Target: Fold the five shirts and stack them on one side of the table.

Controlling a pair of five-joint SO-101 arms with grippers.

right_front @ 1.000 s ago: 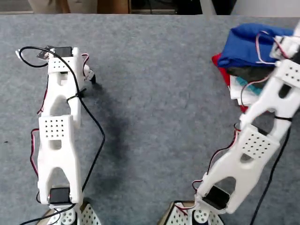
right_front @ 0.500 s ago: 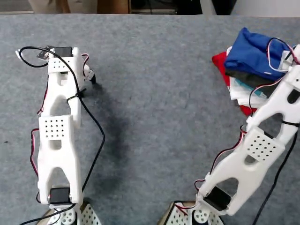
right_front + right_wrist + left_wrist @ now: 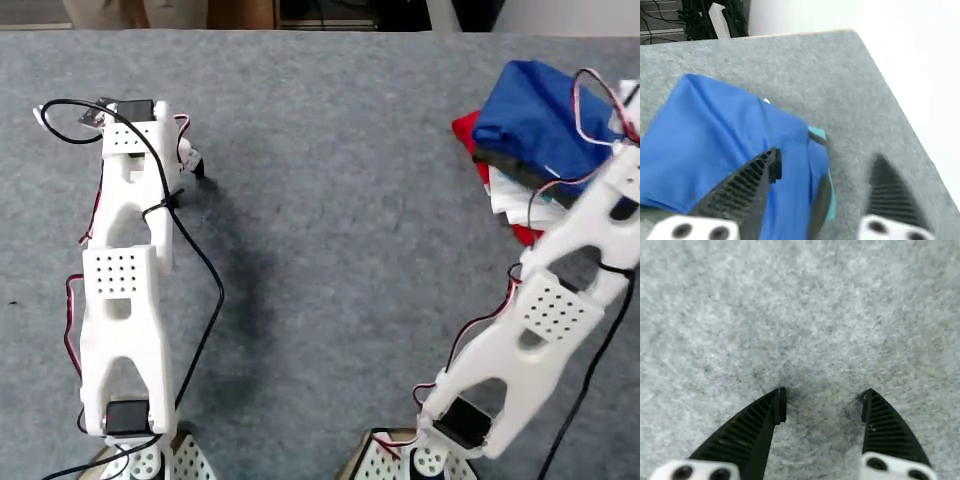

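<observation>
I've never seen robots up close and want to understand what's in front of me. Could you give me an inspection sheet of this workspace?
Surface: grey felt-like table cover, lying flat.
Job's things: stack of shirts at the table's far right; blue shirt on top, with dark, white and red layers under it; exact count unclear.
Clutter: nothing seen.
Grippers: left gripper open, fingers close to bare cover; right gripper open over the blue shirt, holding nothing.
Cables: black cable along the left arm; red and white wires on the right arm.
Surroundings: white wall and dark equipment beyond the table.
</observation>
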